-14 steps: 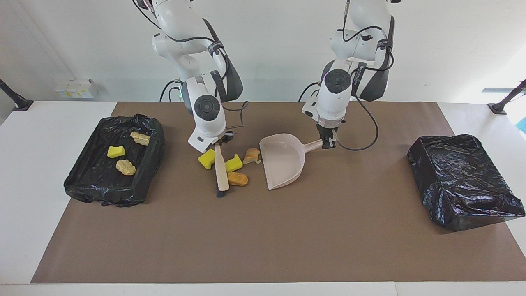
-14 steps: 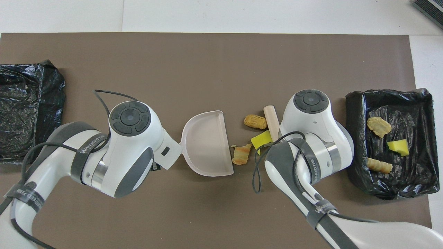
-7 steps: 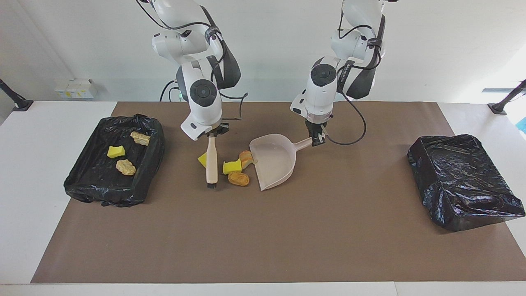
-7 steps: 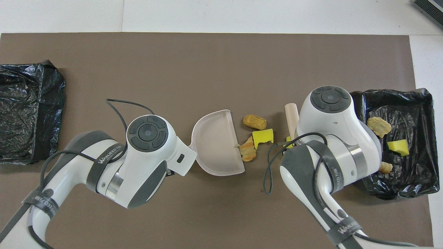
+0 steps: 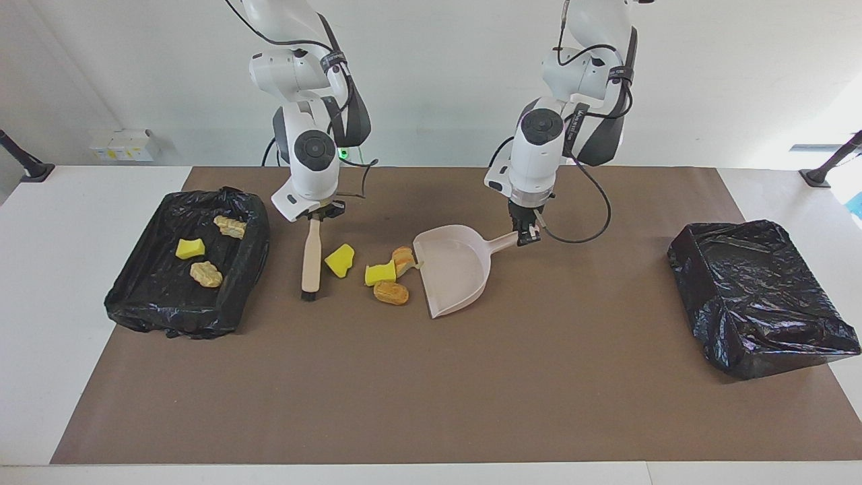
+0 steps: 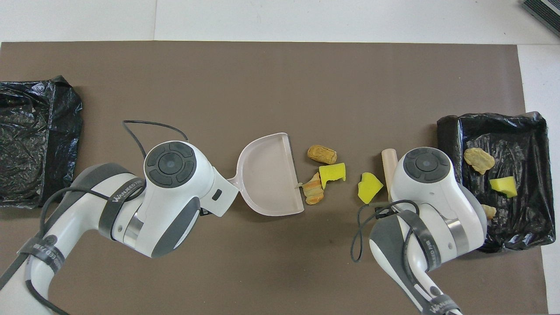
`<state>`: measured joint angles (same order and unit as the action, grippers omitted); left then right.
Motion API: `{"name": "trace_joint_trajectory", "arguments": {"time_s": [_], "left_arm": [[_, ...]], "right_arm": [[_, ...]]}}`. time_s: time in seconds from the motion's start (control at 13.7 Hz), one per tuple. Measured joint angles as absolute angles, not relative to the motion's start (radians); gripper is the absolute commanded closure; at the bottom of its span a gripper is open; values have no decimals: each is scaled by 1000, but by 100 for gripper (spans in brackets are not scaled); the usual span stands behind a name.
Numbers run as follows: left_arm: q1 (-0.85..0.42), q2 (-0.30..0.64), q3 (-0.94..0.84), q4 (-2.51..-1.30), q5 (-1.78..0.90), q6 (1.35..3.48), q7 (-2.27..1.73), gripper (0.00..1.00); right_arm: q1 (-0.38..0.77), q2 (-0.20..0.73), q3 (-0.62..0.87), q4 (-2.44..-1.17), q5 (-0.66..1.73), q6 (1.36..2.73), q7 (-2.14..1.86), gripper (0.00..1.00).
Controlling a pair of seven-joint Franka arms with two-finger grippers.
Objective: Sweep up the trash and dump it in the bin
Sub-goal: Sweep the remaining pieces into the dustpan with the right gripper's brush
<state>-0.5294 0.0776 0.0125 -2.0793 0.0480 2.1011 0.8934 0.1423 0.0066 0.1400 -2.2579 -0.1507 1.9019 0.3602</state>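
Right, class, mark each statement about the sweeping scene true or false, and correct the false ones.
1. The left gripper holds the dustpan by its handle. True.
2. The right gripper holds nothing. False: it grips the brush.
3. Four pieces of trash lie on the mat between brush and dustpan. True: two yellow sponge chunks and two bread pieces.
4. The bin at the left arm's end holds three pieces. False: none show in it; three lie in the other bin.
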Motion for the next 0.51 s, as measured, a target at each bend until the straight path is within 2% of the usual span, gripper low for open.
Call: {"name": "trace_joint_trajectory", "arguments": {"time_s": [0.29, 0.51], "left_arm": [[-510, 80, 14, -2097, 48, 2132, 940, 100], [-509, 90, 13, -2100, 48, 2145, 946, 100]], "right_arm": [[209, 61, 146, -2244, -45, 2014, 365, 100], [260, 116, 147, -2181, 78, 2050, 365, 100]]}}
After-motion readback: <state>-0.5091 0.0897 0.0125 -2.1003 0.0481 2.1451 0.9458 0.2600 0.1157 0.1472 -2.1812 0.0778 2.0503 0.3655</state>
